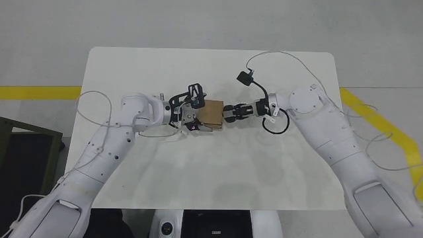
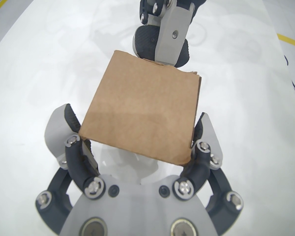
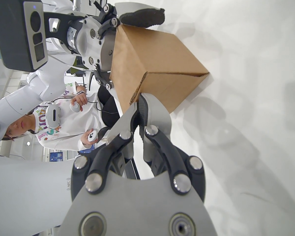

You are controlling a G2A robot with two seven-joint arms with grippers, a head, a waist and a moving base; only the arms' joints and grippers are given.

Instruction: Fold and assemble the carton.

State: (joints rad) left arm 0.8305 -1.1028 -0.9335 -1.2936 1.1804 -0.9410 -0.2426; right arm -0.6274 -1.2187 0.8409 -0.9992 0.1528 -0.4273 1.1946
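Grey floor (image 1: 198,6) with yellow tape lines (image 1: 39,92) frames a white table (image 1: 198,172), and near its middle sits the brown cardboard carton (image 1: 211,114) — caught between both arms. At one end, the left gripper (image 1: 192,111) has its fingers (image 2: 72,121) spread wide around the carton, one pad by each side edge, not clamping it. At the opposite end, the right gripper (image 3: 139,106) has its fingers pressed together on a thin cardboard edge near its middle, pinching it. The carton's broad panel faces upward and looks close to square, so there is no clear long axis. The two ends line up across the table's width, gripper to gripper. From the right wrist view the carton reads as partly opened, with a crease running to a sharp corner down by the tabletop — whether that corner touches the surface, I cannot tell. Layered edges show at the far corner in the left wrist view. Every table edge lies well apart from the carton, with broad white surface on its far and near sides.
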